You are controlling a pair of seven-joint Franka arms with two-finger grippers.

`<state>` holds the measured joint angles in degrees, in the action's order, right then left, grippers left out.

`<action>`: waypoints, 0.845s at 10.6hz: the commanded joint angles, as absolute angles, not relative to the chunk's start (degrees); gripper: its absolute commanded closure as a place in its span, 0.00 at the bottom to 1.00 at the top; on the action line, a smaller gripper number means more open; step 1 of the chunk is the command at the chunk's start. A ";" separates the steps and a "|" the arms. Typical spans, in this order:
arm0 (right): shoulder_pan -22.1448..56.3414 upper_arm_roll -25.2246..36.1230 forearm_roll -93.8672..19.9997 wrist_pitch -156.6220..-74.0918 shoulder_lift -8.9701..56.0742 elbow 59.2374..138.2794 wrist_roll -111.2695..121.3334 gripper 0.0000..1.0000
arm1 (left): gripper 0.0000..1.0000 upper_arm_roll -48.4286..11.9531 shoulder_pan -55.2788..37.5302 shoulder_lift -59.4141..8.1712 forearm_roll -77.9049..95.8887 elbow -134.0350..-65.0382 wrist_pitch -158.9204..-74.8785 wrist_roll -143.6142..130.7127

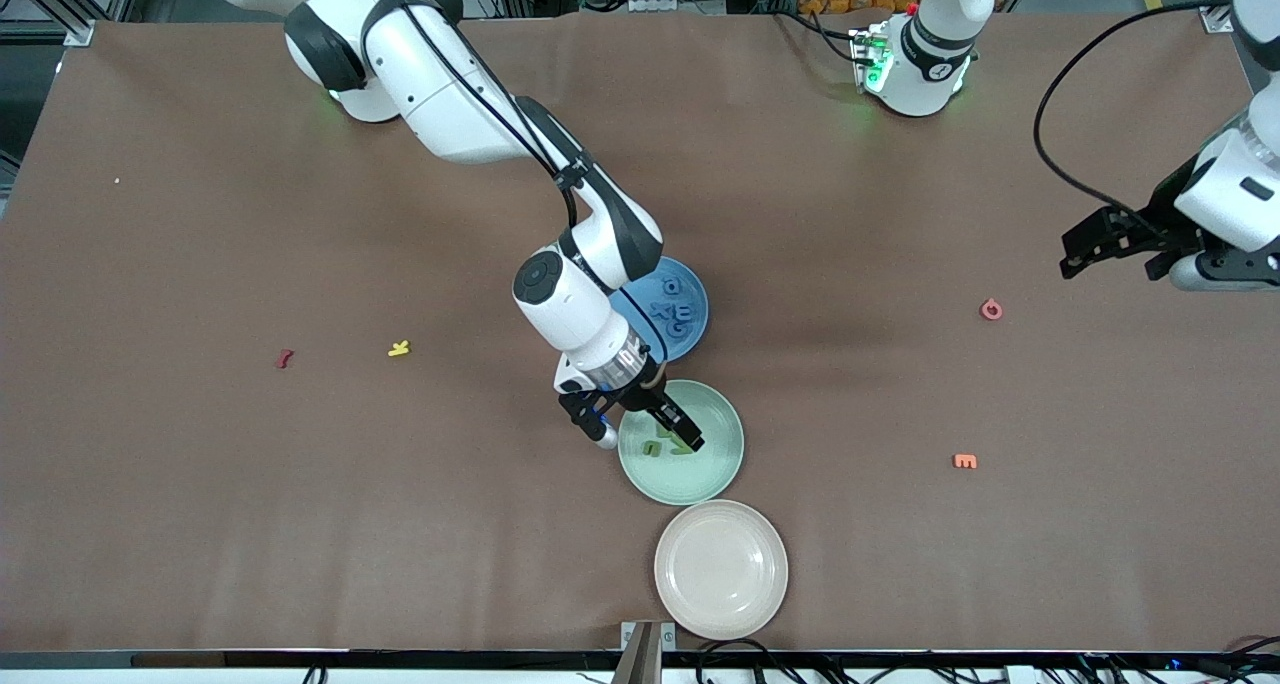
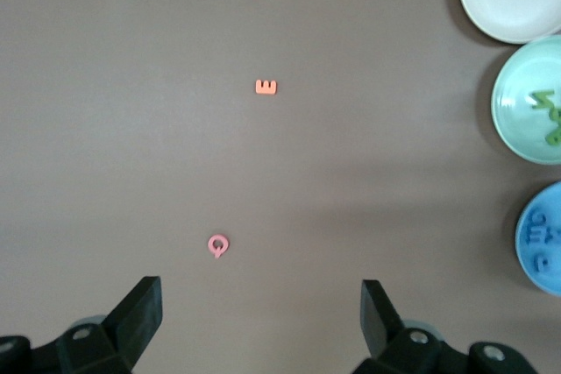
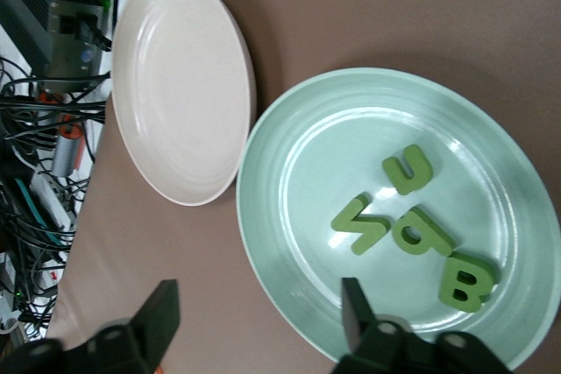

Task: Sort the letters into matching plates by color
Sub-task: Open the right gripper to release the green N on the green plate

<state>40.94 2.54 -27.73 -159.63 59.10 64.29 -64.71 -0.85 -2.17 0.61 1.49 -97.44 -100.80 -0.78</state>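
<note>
The right gripper [image 1: 650, 426] hangs over the pale mint green round plate [image 1: 722, 469], which sits near the middle of the table's camera-side edge, and its jaws stand apart with nothing between them; in the right wrist view four small flat green toy letters [image 3: 412, 234] lie loose in that plate's well, so the last green drop looks just made. The medium blue round plate [image 1: 692, 294], close to the green one on the side toward the robots' bases, holds small blue letters [image 1: 672, 311], at least three showing past the arm. The left gripper [image 1: 1115, 254] waits released at the left arm's end of the table. No blue or green letter shows on the bare cloth, so sorting looks complete; the next move calls only for lifting the right arm clear without knocking the rim
</note>
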 commanded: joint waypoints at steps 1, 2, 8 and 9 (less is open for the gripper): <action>38.68 2.02 -27.69 -156.55 52.94 67.65 -65.48 0.00 | 0.00 -0.35 -2.02 0.44 1.93 -93.25 -92.56 3.87; 36.93 0.89 -27.69 -153.57 49.34 69.94 -65.22 0.00 | 0.00 -0.53 -2.02 0.61 2.02 -92.99 -91.33 3.78; 27.43 -3.16 -27.60 -139.68 28.60 81.45 -63.37 0.00 | 0.00 -0.70 -2.19 0.53 -0.76 -87.12 -89.74 2.73; 26.81 -3.16 -26.12 -136.09 26.13 81.91 -62.85 0.00 | 0.00 -1.23 -2.55 0.53 -2.62 -87.10 -90.17 2.72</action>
